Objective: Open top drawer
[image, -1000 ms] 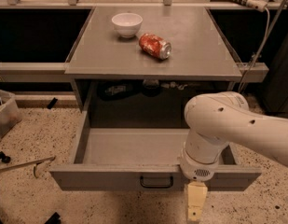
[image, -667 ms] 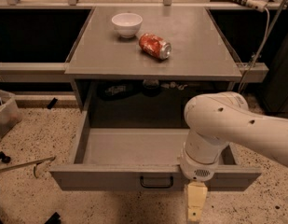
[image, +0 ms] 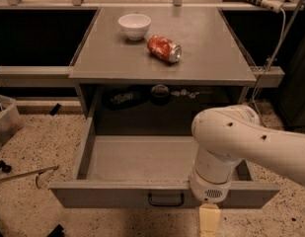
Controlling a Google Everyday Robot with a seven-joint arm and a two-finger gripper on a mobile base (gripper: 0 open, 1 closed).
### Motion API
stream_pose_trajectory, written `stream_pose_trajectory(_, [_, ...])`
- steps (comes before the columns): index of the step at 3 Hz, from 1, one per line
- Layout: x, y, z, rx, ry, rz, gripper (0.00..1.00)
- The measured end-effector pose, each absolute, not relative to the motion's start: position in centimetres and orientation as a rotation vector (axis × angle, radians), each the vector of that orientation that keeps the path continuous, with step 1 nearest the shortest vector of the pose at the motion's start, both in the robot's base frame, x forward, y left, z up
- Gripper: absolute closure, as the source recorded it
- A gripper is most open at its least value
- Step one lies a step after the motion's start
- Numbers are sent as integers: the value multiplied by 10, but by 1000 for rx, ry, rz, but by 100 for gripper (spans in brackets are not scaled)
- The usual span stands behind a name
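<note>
- At far left, on the floor: a plastic bin (image: 5, 125) and a thin rod (image: 24, 174), both well apart from the drawer. No hazard judged from either.
- Under the table top (image: 206, 48), centre of view: top drawer (image: 102, 195) pulled far out, front panel nearest the camera, black handle (image: 166, 199) at mid-front. Inside, dark items at the back; right front part hidden by the arm.
- Orientation of the drawer: long axis left to right across the view, front facing the camera, line of travel toward the camera.
- Judged risk: any further pull likely to run the drawer past its stops and tip or drop it. Cause: little travel apparently left.
- On the table top: white bowl (image: 134, 24) upright; red can (image: 164, 48) on its side just right of it, not touching. Judged risk: can rolling off. Cause: a jolt through the frame from a hard stop.
- Right of the handle: gripper (image: 209, 220) low in front of the front panel, apart from the handle, beneath the white arm (image: 250, 137). Open or closed: cannot tell.
- Judged risk: wrist, overlapping the panel's top edge, catching it on withdrawal and dragging or slamming the drawer.
- At far right: cable (image: 276, 48) hanging beside the table corner. Snag possible on a wide swing.
</note>
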State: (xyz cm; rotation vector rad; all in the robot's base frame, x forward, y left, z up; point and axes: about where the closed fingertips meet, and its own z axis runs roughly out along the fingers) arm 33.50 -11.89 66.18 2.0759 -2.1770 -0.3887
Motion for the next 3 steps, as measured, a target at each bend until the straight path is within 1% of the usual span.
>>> stream_pose_trajectory(1, [313,-122,668,2044,-2190,-409,0])
stream_pose_trajectory(2, [270,-126,682,1976,-2213,-455,0])
stream_pose_trajectory(3, [265,-127,684,1965,-2221,-460,0])
